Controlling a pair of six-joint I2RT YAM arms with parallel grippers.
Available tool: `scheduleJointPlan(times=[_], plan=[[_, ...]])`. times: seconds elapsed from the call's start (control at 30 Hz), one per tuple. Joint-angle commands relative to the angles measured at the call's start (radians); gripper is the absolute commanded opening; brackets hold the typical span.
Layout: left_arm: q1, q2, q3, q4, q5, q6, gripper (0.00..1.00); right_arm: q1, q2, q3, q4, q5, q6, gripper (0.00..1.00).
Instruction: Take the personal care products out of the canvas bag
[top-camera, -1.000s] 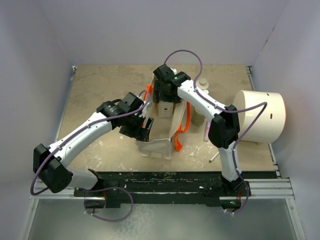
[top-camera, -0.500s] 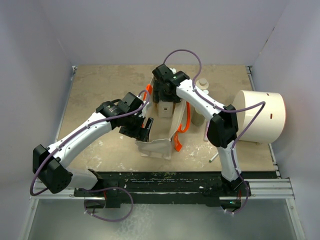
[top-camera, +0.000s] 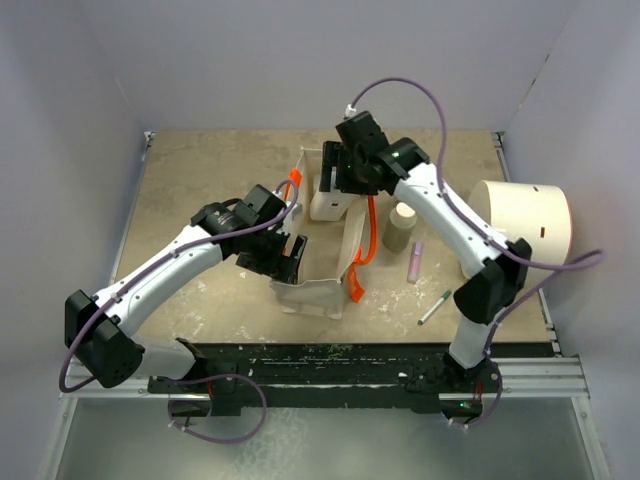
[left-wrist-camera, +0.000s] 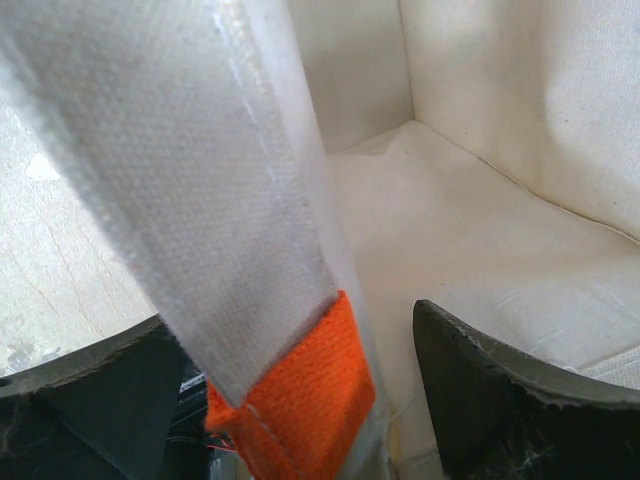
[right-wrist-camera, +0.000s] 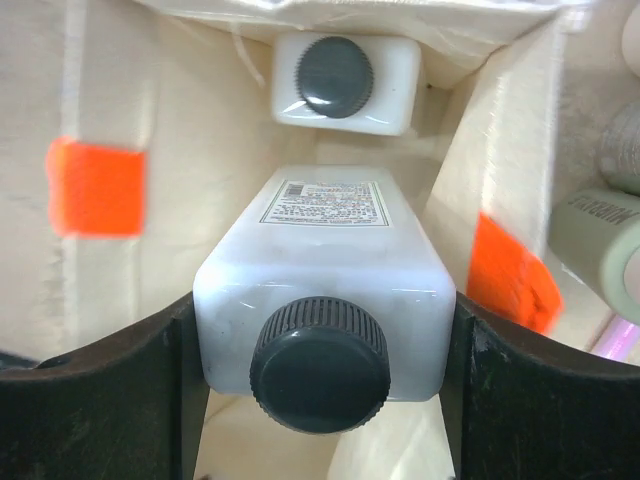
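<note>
In the right wrist view, the fingers (right-wrist-camera: 90, 400) of the right gripper (right-wrist-camera: 322, 310) are cut off by the bottom edge. The label print on the held white bottle (right-wrist-camera: 325, 270) is too small to be read. At 3 o'clock the olive-beige cylinder (right-wrist-camera: 600, 235) is cropped. In the left wrist view, the canvas bag (left-wrist-camera: 500, 230) wall and orange strap (left-wrist-camera: 300, 400) are sharp. The fingers (left-wrist-camera: 500, 400) of the left gripper (left-wrist-camera: 297, 330) are cut off at 6 o'clock.

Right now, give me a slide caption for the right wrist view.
Right gripper holds a white black-capped bottle over the open canvas bag, a second bottle standing inside.
</note>
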Motion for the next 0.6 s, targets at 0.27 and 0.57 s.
scheduleJointPlan(times=[0.27, 0.57], plan=[[0.000, -0.060, 0.026, 0.015, -0.042, -0.014, 0.92, -0.105, -0.437, -0.208, 0.251, -0.263, 0.085, 0.00], [0.000, -0.071, 0.010, 0.049, -0.031, -0.024, 0.91, -0.150, -0.734, -0.225, 0.035, -0.058, 0.084, 0.00]])
